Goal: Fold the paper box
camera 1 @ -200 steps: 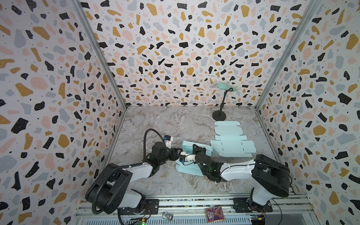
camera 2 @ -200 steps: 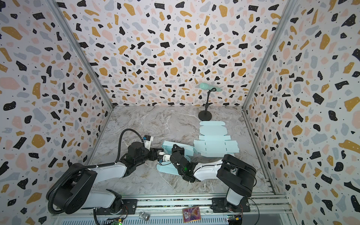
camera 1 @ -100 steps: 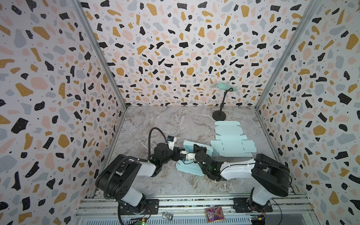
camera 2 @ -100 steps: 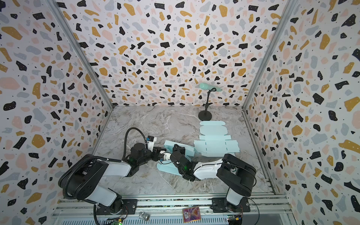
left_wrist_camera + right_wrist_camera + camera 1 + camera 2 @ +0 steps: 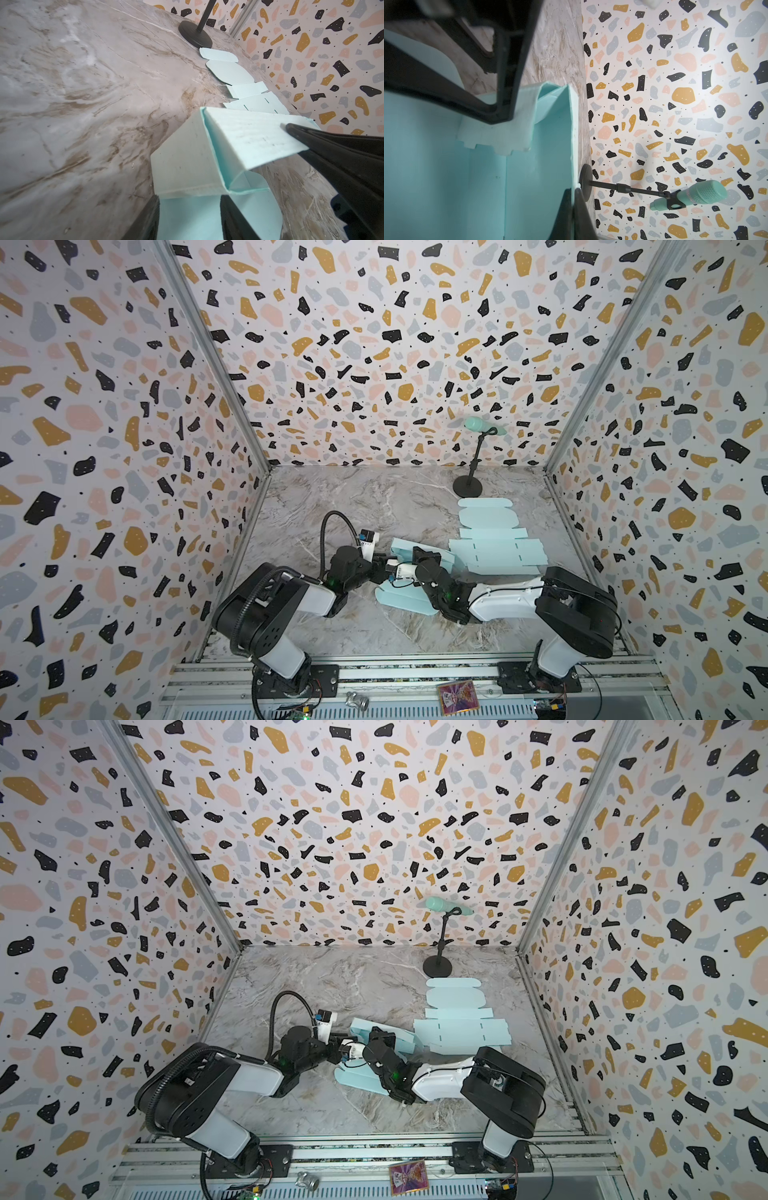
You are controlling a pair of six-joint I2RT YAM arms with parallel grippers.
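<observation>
Left wrist view: left gripper (image 5: pixel 189 200) straddles paper box (image 5: pixel 182 162) wall, lower centre, grip unclear; right gripper (image 5: pixel 572 194) pinches rim; we risk flap springing back if pinch slips.

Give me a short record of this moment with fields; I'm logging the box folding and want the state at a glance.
table: marble top, patterned walls around it
box: pale blue box, partly folded, one wall turned up, front middle
left gripper: left gripper has its fingers on either side of the folded wall; grip unclear
right gripper: right gripper is shut on an edge of the box
spare sheet: spare sheet, flat and unfolded, behind and right of the box
microphone: microphone on a black stand, back right
</observation>
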